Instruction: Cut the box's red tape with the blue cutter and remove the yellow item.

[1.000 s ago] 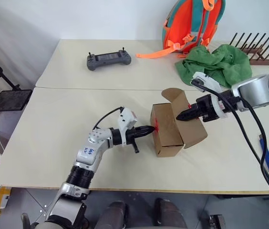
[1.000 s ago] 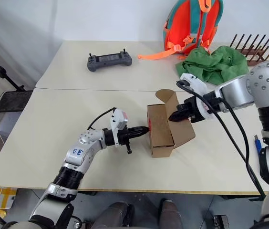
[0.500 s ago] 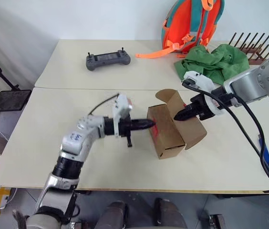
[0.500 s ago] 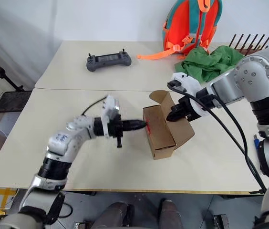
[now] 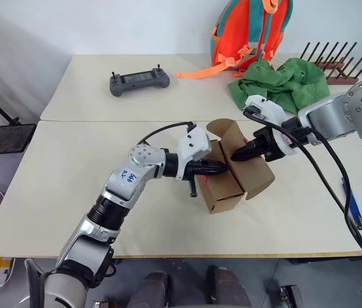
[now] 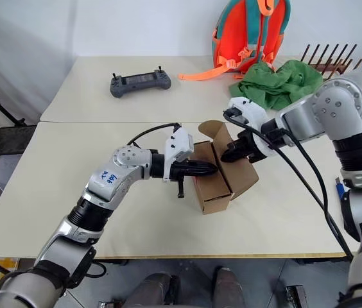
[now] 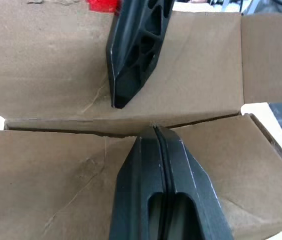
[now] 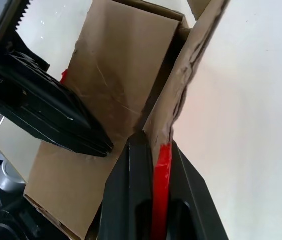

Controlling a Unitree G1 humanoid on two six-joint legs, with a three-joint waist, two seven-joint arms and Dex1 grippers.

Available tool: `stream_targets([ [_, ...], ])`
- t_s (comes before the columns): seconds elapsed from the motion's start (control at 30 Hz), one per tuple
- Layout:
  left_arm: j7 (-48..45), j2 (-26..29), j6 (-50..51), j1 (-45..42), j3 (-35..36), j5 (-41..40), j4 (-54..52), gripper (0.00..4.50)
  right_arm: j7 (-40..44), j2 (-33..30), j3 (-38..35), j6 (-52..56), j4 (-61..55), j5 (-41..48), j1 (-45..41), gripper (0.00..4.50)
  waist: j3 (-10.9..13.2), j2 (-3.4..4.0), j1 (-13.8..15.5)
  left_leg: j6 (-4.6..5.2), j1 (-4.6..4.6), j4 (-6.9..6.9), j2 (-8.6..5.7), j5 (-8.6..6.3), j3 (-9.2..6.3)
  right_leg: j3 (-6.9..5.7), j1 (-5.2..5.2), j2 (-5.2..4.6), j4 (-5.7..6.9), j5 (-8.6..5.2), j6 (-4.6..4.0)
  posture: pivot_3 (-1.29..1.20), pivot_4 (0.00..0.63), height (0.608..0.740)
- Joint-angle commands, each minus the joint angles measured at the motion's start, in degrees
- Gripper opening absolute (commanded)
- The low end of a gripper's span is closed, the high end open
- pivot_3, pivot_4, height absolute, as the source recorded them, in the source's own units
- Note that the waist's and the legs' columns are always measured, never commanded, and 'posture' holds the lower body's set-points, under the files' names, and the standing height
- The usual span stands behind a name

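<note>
The brown box stands on the near table with its right flap raised. My right gripper is shut on that flap's edge, and a strip of red tape lies between its fingers. My left gripper is shut and empty, with its tip resting on the box's left flap at the seam. The blue cutter lies near the table's right edge, away from both grippers. The yellow item is hidden.
A grey controller lies on the far table. At the back right are an orange backpack, a green cloth and a wooden rack. A black stand is beside the table's left edge.
My left gripper rose from the box's left side and moved right, onto its top at the flap seam. The right gripper kept its hold on the raised flap. The camera shifted slightly.
</note>
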Motion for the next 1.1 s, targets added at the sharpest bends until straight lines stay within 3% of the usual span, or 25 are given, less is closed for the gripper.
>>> stream_targets([
  [0.03,1.2,2.9,3.6,3.8,2.9,0.2,2.1,0.0,2.5,-6.5,4.5,1.1,-2.5,-1.4,0.4,0.04,0.0,0.0,0.0,-0.01,0.0,0.0,0.01,-0.01,-0.01,0.02,0.0,0.01,0.0,0.0,0.0,0.0,0.15,0.74],
  [0.33,0.7,6.1,10.6,11.6,9.3,-7.0,-5.3,0.0,8.3,-11.9,-1.7,1.1,-7.3,-3.9,6.4,0.04,0.0,0.07,0.8,-0.02,0.02,0.05,-0.04,0.0,0.0,0.14,0.02,-0.13,-0.1,-0.01,-0.01,0.0,0.15,0.74],
  [0.67,3.2,8.8,15.9,12.4,10.4,-7.1,-8.3,0.0,3.6,-3.5,-15.3,1.1,-13.2,-9.7,18.6,0.04,0.0,0.07,1.4,0.1,-0.11,0.04,-0.2,-0.04,0.01,0.03,-0.1,-0.18,0.06,0.0,0.0,0.0,0.15,0.74],
  [0.77,3.5,9.0,16.9,11.8,10.7,-7.9,-8.3,0.0,1.5,0.4,-20.9,0.8,-14.4,-11.4,21.1,0.65,0.0,0.07,1.3,0.1,-0.1,0.05,-0.21,-0.03,0.04,0.01,-0.1,-0.17,0.08,0.0,0.0,0.0,0.15,0.74],
  [0.87,4.5,8.8,17.7,11.2,11.5,-8.1,-8.0,0.54,2.3,0.6,-24.1,-1.4,-18.8,-12.3,24.9,1.59,0.0,0.07,1.5,0.11,-0.1,0.06,-0.23,-0.01,0.03,-0.01,-0.1,-0.14,0.13,0.0,0.01,0.0,0.15,0.74],
  [1.0,4.3,9.5,18.0,10.8,11.9,-8.3,-8.0,1.73,5.5,-3.1,-23.9,-8.4,-24.2,-15.9,30.1,2.96,0.0,0.06,1.3,0.12,-0.1,0.06,-0.3,-0.01,0.01,-0.02,-0.11,-0.06,0.16,0.0,0.01,0.0,0.15,0.74],
  [1.1,2.6,12.2,18.6,11.2,12.7,-8.8,-8.5,2.66,19.4,-11.1,-30.6,-33.1,-28.6,-25.0,44.0,4.01,0.0,0.01,1.7,0.17,-0.11,0.06,-0.37,0.01,0.01,-0.04,-0.1,-0.05,0.17,0.01,0.01,0.0,0.15,0.74],
])
